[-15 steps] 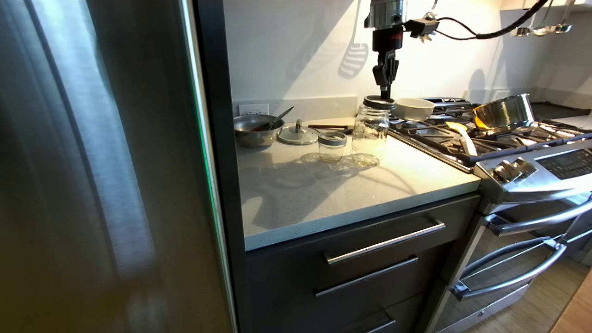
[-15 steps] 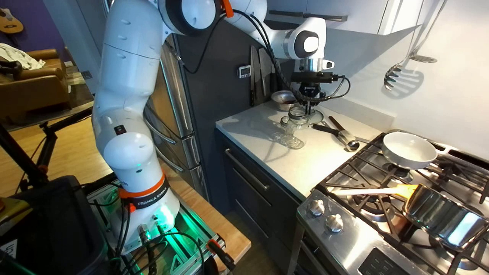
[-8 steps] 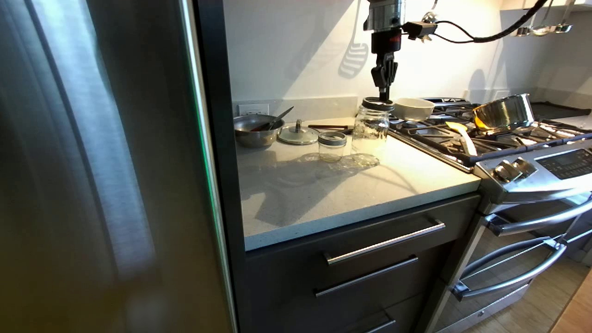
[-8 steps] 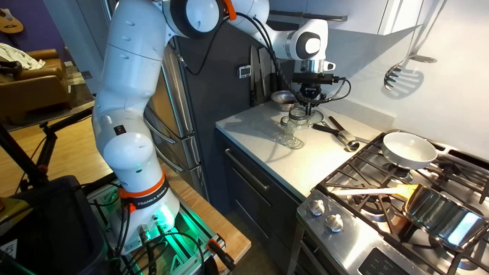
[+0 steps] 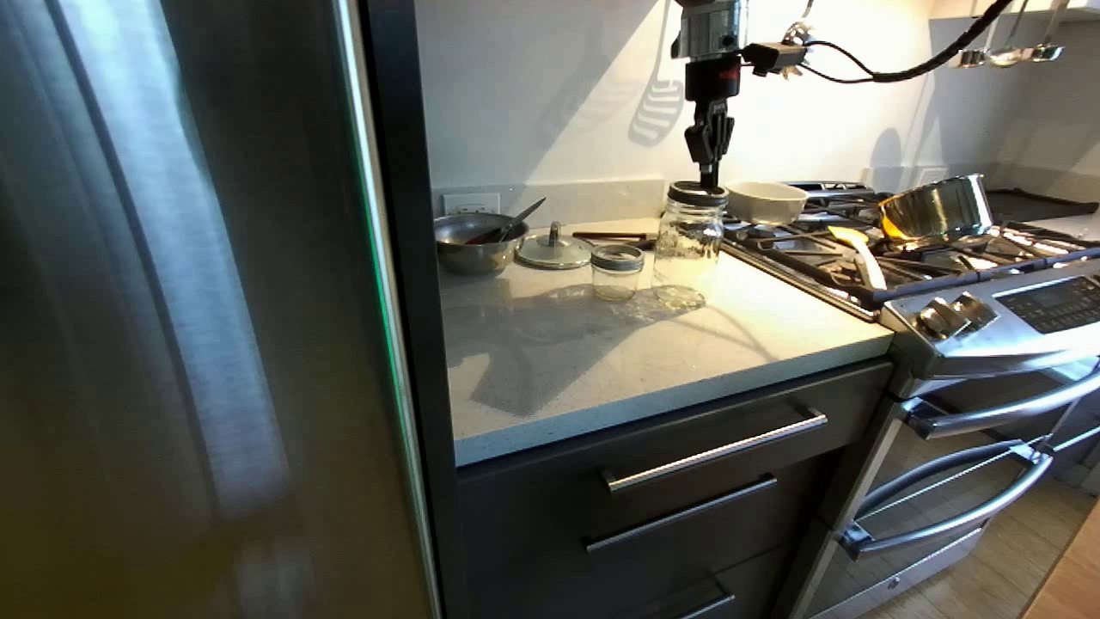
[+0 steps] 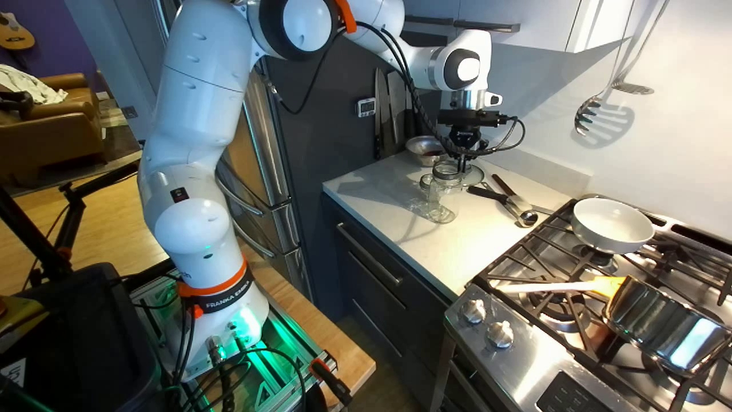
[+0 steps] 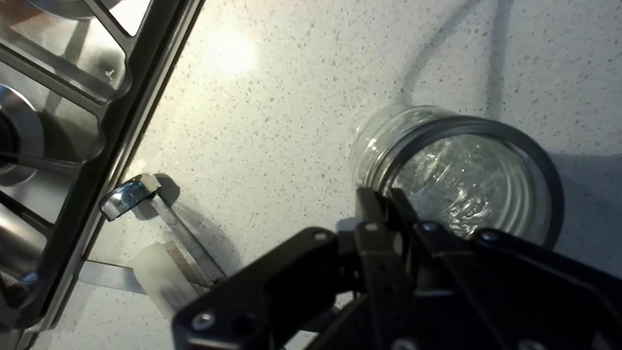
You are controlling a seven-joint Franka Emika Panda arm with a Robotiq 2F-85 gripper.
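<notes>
Well left of the tall jar (image 5: 687, 249), in an exterior view: metal bowl (image 5: 477, 258). Nearer the jar, glass lid (image 5: 554, 252); just beside the jar, small jar (image 5: 617, 279). Tall jar on worktop (image 5: 687, 361); pincer (image 7: 383, 192) over its mouth, pinching dark ring (image 5: 696, 199), whether seated unclear. Well right of jar: white bowl (image 5: 769, 204), tilted steel pot (image 5: 941, 211) on stove (image 5: 958, 346).

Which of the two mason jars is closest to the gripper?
The tall mason jar: the gripper pinches the dark ring at its mouth. The short mason jar beside it, on the side toward the metal bowl, stands clear of the fingers.
</notes>
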